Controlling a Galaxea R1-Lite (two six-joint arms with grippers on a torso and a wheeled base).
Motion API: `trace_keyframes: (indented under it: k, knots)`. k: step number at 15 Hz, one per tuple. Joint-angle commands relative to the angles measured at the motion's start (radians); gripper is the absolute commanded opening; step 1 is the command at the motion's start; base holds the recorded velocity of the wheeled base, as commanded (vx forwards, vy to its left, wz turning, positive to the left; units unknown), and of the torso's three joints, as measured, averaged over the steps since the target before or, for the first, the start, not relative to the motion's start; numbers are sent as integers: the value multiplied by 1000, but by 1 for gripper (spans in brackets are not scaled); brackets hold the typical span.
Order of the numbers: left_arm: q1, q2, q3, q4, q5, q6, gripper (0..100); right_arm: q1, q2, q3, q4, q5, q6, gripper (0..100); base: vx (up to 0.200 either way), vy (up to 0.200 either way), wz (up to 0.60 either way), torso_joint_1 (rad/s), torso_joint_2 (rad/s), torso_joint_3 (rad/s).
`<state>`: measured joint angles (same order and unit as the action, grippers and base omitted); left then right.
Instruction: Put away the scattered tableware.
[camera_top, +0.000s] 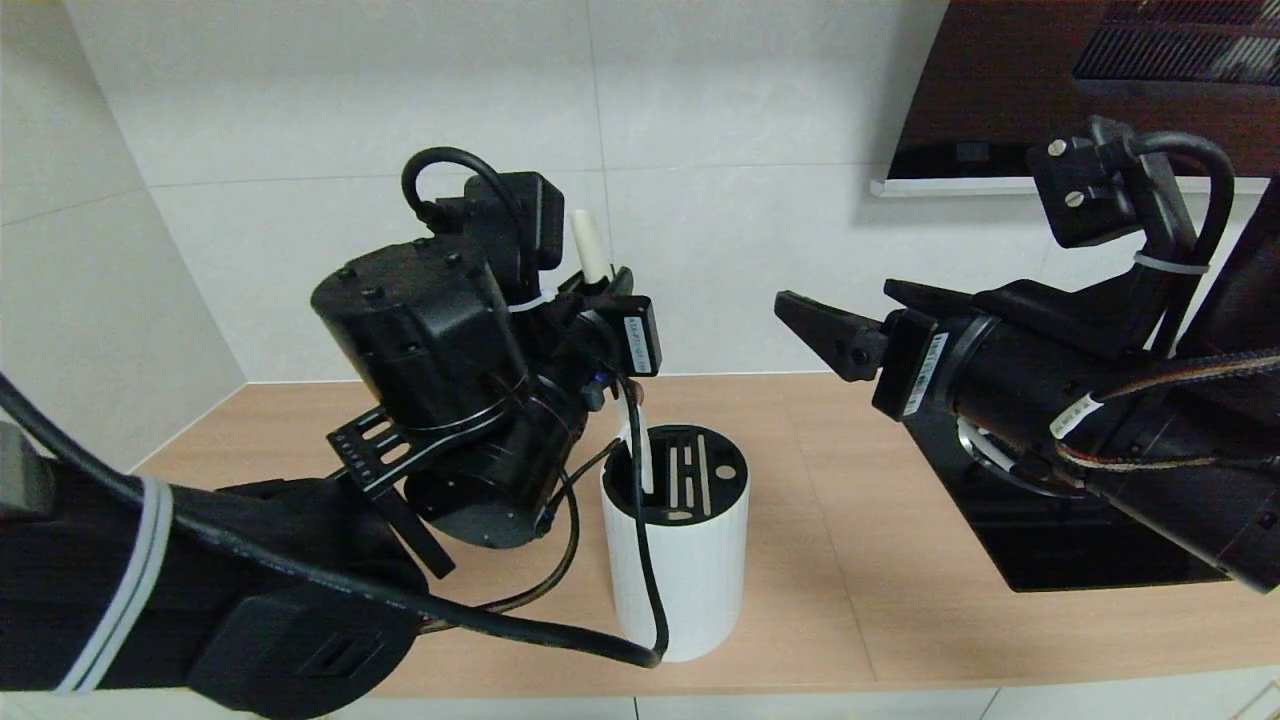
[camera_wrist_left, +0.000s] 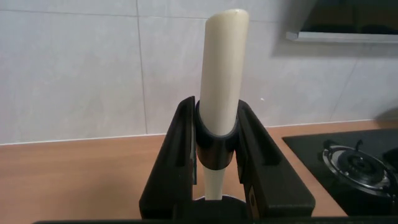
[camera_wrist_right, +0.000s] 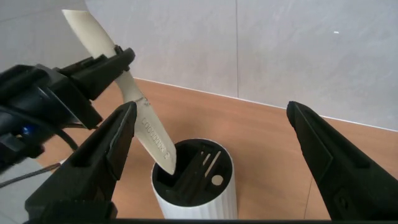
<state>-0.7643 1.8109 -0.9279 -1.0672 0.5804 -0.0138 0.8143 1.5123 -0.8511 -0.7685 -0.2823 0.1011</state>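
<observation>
My left gripper (camera_top: 600, 290) is shut on a knife (camera_top: 590, 245) with a cream handle and a white blade. It holds the knife nearly upright, handle up. The blade (camera_top: 640, 450) points down into the black slotted top of a white cylindrical holder (camera_top: 680, 560) on the wooden counter, with its tip at a slot near the rim. In the left wrist view the handle (camera_wrist_left: 222, 68) rises between the fingers (camera_wrist_left: 180, 143). The right wrist view shows the knife (camera_wrist_right: 146, 127), the holder (camera_wrist_right: 199, 193) and the left gripper (camera_wrist_right: 81, 74). My right gripper (camera_top: 835, 320) (camera_wrist_right: 210, 109) hangs open to the holder's right, above the counter.
A black cooktop (camera_top: 1050, 540) is set into the counter (camera_top: 820, 600) on the right, with a burner (camera_wrist_left: 354, 168) showing in the left wrist view. A dark range hood (camera_top: 1100, 90) hangs above it. White tiled walls close the back and left.
</observation>
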Motion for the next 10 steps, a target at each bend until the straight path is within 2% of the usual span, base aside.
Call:
trace_keyframes:
  k: [1, 4, 10]
  knots:
    - [-3, 30, 0, 0, 1, -2, 0, 0, 6, 1, 0, 2, 0, 100, 0, 0, 0, 0, 0, 0]
    - [-27, 68, 1, -5, 1, -34, 0, 0, 8, 7, 0, 2, -1, 100, 0, 0, 0, 0, 0, 0]
    - [-27, 122, 23, 0, 1, -37, 0, 0, 3, 7, 0, 0, -6, 100, 0, 0, 0, 0, 0, 0]
